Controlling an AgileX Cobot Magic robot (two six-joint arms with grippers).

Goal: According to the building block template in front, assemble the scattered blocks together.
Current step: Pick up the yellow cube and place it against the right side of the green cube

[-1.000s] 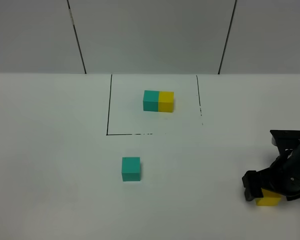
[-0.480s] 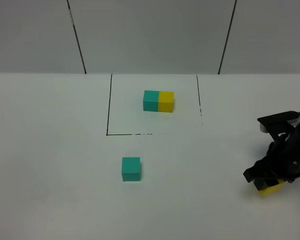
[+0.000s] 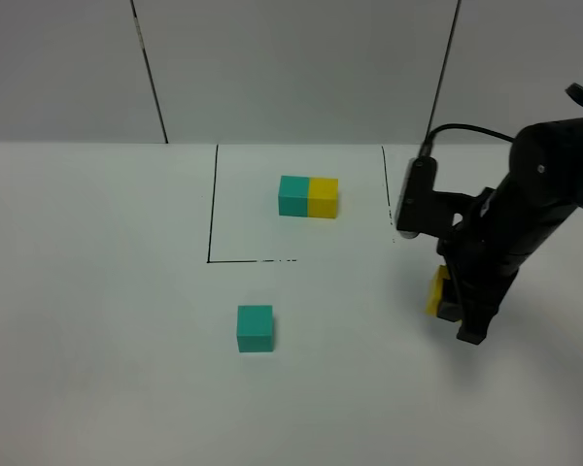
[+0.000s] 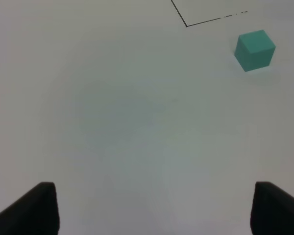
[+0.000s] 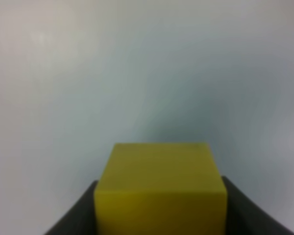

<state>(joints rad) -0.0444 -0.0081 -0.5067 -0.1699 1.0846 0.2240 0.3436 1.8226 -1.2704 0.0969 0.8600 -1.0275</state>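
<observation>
A: Where does the template [image 3: 308, 196] sit?
B: On the counter [image 3: 97, 291], inside the marked square [image 3: 212, 209], toward its back.
A: And the loose block [image 3: 255, 328]?
B: In front of the template, slightly left, outside the square's front line.
A: The other block [image 3: 433, 291]?
B: Right of the template and nearer the front, past the square's right line, gripped in the right hand [image 3: 441, 297], off the counter.
</observation>
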